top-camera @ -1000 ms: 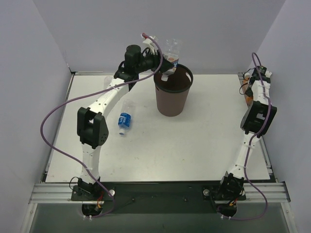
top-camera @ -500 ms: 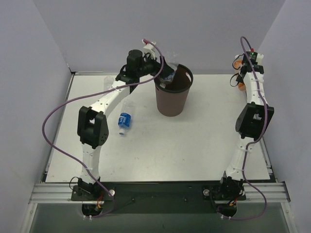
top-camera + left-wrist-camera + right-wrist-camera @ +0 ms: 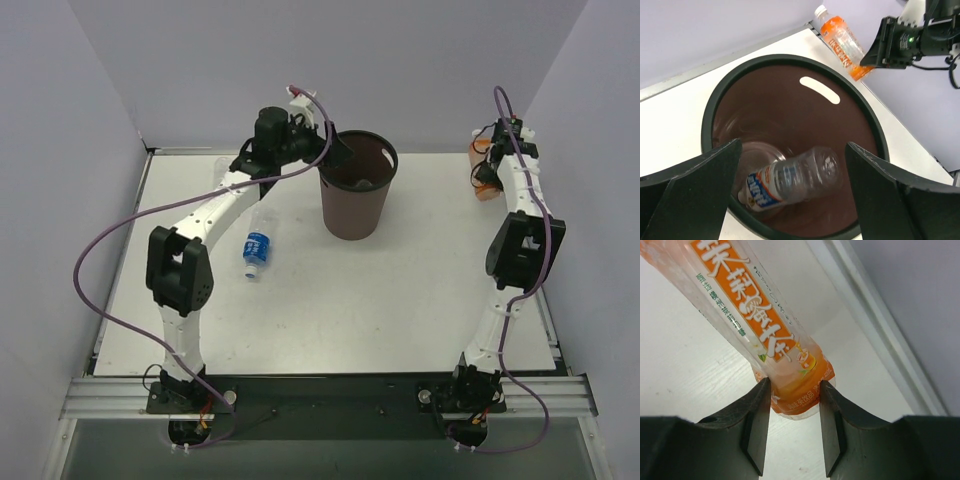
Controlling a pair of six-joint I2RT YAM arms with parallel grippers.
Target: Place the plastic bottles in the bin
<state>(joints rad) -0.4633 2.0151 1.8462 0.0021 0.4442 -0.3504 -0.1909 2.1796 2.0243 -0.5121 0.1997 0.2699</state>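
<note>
The white tabletop (image 3: pixel 400 300) carries the tall dark brown round plastic bin (image 3: pixel 355 210) at far centre. The clear bottle with white-red-blue label (image 3: pixel 790 182) lies inside it. The clear blue-labelled bottle (image 3: pixel 257 245) lies on the tabletop left of the bin. I judge the risk sits with the orange plastic bottle (image 3: pixel 760 315) at far right. My right claw (image 3: pixel 792 385) pinches only its end, so it could swing, slip out on the carry, or clip the rim. My left claw (image 3: pixel 792 146) hangs spread wide and empty over the bin's left rim, where the two arms could collide.
</note>
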